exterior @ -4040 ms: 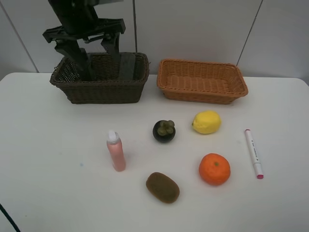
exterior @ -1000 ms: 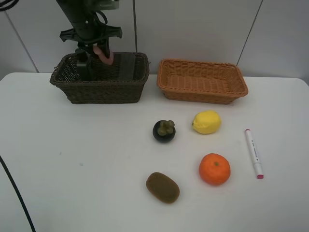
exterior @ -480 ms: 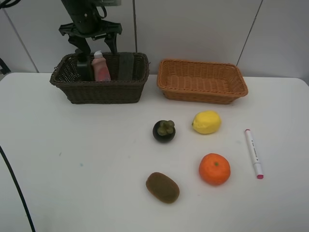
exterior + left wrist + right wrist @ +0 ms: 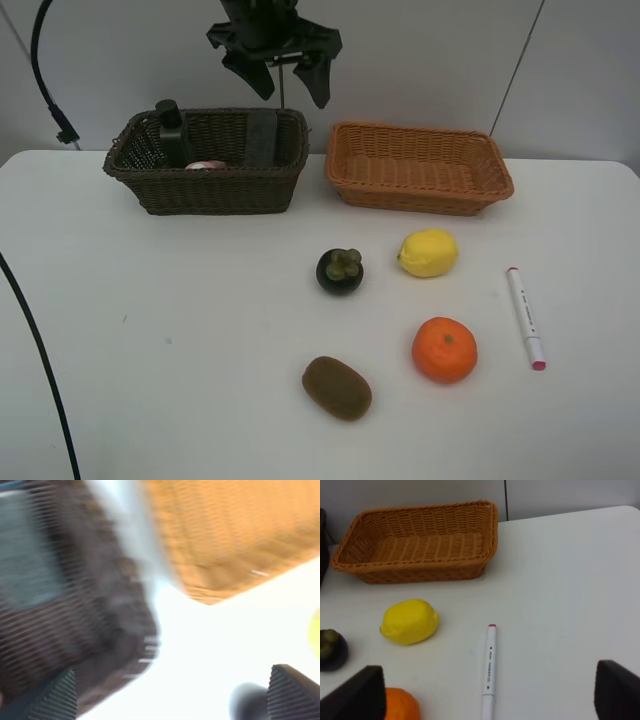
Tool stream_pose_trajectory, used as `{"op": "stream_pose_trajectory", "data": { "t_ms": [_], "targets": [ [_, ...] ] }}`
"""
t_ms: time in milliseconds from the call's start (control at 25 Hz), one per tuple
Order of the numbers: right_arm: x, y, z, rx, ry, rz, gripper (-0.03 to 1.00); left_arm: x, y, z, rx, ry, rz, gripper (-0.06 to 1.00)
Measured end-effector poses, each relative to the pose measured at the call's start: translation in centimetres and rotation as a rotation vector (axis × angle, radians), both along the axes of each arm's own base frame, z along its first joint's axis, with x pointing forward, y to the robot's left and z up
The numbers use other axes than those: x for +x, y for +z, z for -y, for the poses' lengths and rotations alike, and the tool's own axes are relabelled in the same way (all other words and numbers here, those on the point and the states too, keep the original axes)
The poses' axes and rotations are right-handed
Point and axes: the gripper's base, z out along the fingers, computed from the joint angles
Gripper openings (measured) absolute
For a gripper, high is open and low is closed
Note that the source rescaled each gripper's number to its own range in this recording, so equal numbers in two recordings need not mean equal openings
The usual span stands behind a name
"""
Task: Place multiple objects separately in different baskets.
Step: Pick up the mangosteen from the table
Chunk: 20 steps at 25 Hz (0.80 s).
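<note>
Your left claw [image 4: 290, 92] hangs wide open and empty above the spot where the dark brown basket [image 4: 205, 190] and the orange-tan basket [image 4: 420, 195] stand side by side. In the brown one, the pink bottle [image 4: 207, 165] lies flat between the upright green pump bottle [image 4: 170, 130] and the black eraser [image 4: 262, 135]. Your right claw [image 4: 487, 667], also spread and empty, hovers over the white table [image 4: 150, 330], where the mangosteen [image 4: 340, 271], lemon [image 4: 428, 253], orange [image 4: 444, 350], kiwi [image 4: 337, 388] and marker [image 4: 526, 318] lie apart in front of the baskets.

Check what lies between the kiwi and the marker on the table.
The orange sits between the kiwi and the marker, touching neither. The exterior high view shows this.
</note>
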Motion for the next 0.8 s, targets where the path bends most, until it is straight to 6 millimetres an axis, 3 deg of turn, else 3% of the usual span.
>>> {"op": "stream_pose_trajectory", "data": {
  "t_ms": [200, 360, 640, 800],
  "targets": [
    [0.0, 0.0, 0.0, 0.0, 0.0, 0.0, 0.98, -4.6, -3.3, 5.4, 0.112, -0.206, -0.052, 1.0],
    [0.0, 0.0, 0.0, 0.0, 0.0, 0.0, 0.98, -7.4, -6.6, 7.7, 0.24, -0.308, -0.085, 1.0],
    [0.0, 0.0, 0.0, 0.0, 0.0, 0.0, 0.98, -7.9, -12.7, 8.8, 0.343, -0.33, -0.175, 1.0],
    [0.0, 0.0, 0.0, 0.0, 0.0, 0.0, 0.98, -7.9, -14.0, 8.7, 0.36, -0.329, -0.2, 1.0]
  ]
}}
